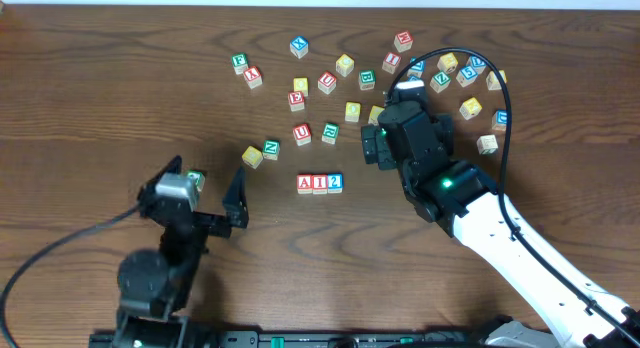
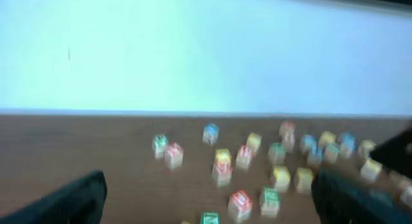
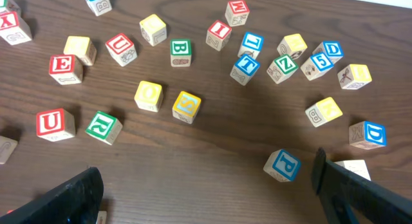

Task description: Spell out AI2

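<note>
Left jaws, right jaws both apart; square wooden cubes A [image 1: 305, 183], I [image 1: 319, 183], 2 [image 1: 334, 182] touching, dark woodgrain table [image 1: 80, 108]

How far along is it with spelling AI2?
It looks done: the red A, red I and blue 2 sit side by side in order, apart from the scattered cubes. Nothing is in hand: the left gripper and right gripper are open and empty. Nothing obvious seems left.

Even, diffuse light on the table [image 1: 80, 88]; soft short shadows beside the cubes [image 3: 149, 95]. Overhead and right-wrist views sharp. Left-wrist view blurred throughout, far wall [image 2: 193, 50] washed pale blue, left gripper [image 2: 207, 192] dark, soft-edged.
</note>
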`<state>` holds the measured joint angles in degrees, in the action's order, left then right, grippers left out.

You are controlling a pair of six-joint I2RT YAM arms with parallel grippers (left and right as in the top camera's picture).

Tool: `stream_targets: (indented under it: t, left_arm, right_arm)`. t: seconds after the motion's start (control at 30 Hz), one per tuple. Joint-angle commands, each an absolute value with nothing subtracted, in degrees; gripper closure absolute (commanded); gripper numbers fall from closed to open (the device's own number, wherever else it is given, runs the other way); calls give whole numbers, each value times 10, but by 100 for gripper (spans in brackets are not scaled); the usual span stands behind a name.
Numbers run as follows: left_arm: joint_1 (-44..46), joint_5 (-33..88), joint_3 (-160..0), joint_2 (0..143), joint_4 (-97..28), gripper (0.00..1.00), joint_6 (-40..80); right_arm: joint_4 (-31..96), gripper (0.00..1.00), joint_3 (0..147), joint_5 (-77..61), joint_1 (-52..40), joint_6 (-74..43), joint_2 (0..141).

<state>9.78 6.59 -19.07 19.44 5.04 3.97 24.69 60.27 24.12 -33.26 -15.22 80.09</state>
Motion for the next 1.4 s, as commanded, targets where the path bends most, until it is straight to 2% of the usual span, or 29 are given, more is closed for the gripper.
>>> stream_targets:
  t: [0.0, 0.17, 0.33, 0.73, 0.9, 1.2, 1.37]
  left_arm:
    - [99, 86, -125, 140, 138, 1, 4]
    - [99, 86, -69, 79, 204, 1, -25]
    - [68, 161, -47, 17, 204, 1, -96]
    - [61, 160, -38, 1, 117, 1, -90]
    - [61, 137, -7, 1, 105, 1, -35]
    - [57, 135, -2, 1, -32, 1, -22]
    - [57, 135, -2, 1, -32, 1, -23]
  right_arm:
    - [247, 1, 612, 249, -329, -145, 793]
    - [247, 1, 612, 249, -329, -145, 793]
    - [247, 1, 612, 249, -329, -145, 793]
    - [247, 1, 612, 249, -329, -145, 793]
    - [247, 1, 612, 249, -329, -145, 793]
    - [247, 1, 612, 249, -329, -145, 793]
    - [247, 1, 612, 249, -329, -145, 793]
